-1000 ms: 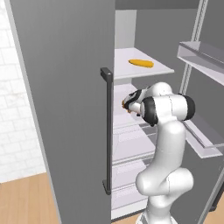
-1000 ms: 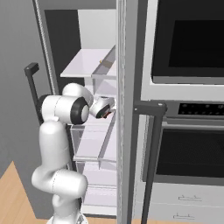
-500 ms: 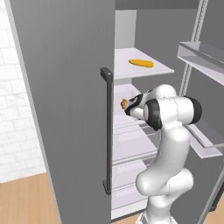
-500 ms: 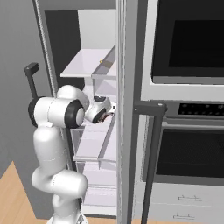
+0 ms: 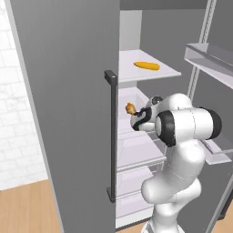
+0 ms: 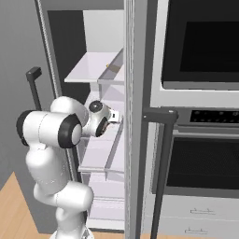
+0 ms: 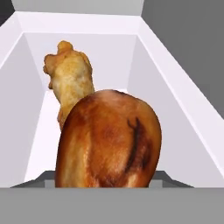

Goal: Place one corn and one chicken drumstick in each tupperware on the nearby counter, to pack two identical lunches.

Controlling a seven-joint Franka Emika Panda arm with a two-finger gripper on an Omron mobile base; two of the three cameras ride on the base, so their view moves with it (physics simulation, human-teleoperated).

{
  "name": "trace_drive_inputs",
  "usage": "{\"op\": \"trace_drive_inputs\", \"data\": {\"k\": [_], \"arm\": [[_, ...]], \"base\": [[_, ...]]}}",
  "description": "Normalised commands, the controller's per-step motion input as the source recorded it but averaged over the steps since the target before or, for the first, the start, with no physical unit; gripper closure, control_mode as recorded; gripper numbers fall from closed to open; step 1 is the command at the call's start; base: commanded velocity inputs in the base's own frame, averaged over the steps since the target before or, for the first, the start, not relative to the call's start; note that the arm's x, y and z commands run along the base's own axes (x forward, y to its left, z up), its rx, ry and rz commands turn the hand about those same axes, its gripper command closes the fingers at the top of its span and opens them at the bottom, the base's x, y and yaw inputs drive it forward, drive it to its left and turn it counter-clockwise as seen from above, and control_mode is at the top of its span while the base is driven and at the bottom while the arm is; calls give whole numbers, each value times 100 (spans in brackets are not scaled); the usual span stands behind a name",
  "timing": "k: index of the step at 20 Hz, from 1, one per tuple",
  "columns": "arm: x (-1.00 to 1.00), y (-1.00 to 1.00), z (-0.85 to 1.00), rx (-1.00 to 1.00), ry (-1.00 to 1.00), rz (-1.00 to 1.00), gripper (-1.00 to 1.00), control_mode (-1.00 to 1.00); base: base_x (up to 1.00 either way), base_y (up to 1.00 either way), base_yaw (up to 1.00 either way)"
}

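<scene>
My gripper [image 5: 133,114] is shut on a browned chicken drumstick [image 5: 130,108] and holds it inside the open fridge, above a middle shelf. The hand view has the chicken drumstick [image 7: 105,140] close up, meaty end pointing away, over a white fridge bin [image 7: 179,118]; it hides my fingertips. From the right base view the gripper [image 6: 115,117] sits just behind the fridge's door edge. A yellow corn [image 5: 146,65] lies on the upper shelf [image 5: 159,75]. The tupperware and the counter are out of view.
The grey fridge door [image 5: 68,104] with its dark handle [image 5: 111,136] stands open at my left. Door racks [image 5: 211,57] hang on the right. A built-in oven [image 6: 200,46] with a dark handle [image 6: 161,154] stands right of the fridge.
The hand has drawn back slightly toward the fridge opening with the drumstick in it, and the elbow has swung outward. The corn has not moved.
</scene>
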Motion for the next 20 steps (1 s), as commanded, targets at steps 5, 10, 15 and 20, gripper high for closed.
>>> {"op": "trace_drive_inputs", "data": {"k": [5, 10, 15, 20], "arm": [[-53, 10, 45, 0, 0, 0, 100, -100], [-68, 0, 40, 0, 0, 0, 100, -100], [-68, 1, 45, 0, 0, 0, 100, -100], [-72, 10, 48, 0, 0, 0, 100, -100]], "base": [[0, 0, 0], [0, 0, 0], [0, 0, 0], [0, 0, 0]]}}
